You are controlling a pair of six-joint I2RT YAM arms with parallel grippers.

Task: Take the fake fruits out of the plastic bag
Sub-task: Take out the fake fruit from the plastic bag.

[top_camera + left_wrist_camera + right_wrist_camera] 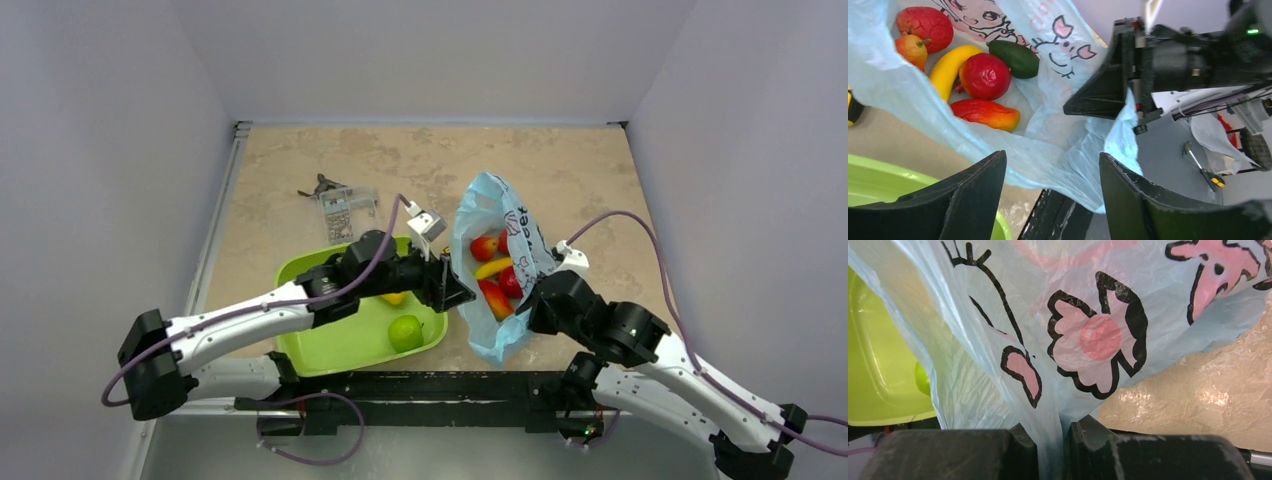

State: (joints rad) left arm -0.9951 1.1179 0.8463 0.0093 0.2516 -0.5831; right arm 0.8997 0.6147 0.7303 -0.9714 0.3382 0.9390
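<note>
The plastic bag lies open right of centre, light blue with pink and black prints. Inside it, the left wrist view shows fake fruits: a yellow banana, two red round ones, a dark green avocado, a red-orange mango and a small red-yellow apple. A green apple sits in the lime-green tray. My left gripper is open at the bag's left rim, its jaws wide apart with the bag's edge showing between them. My right gripper is shut on a pinched fold of the bag at its near right side.
An orange-yellow fruit lies in the tray, half hidden under my left arm. A clear box of small metal parts and a small dark object lie at the back left of the tray. The bag's near end reaches close to the table's front edge.
</note>
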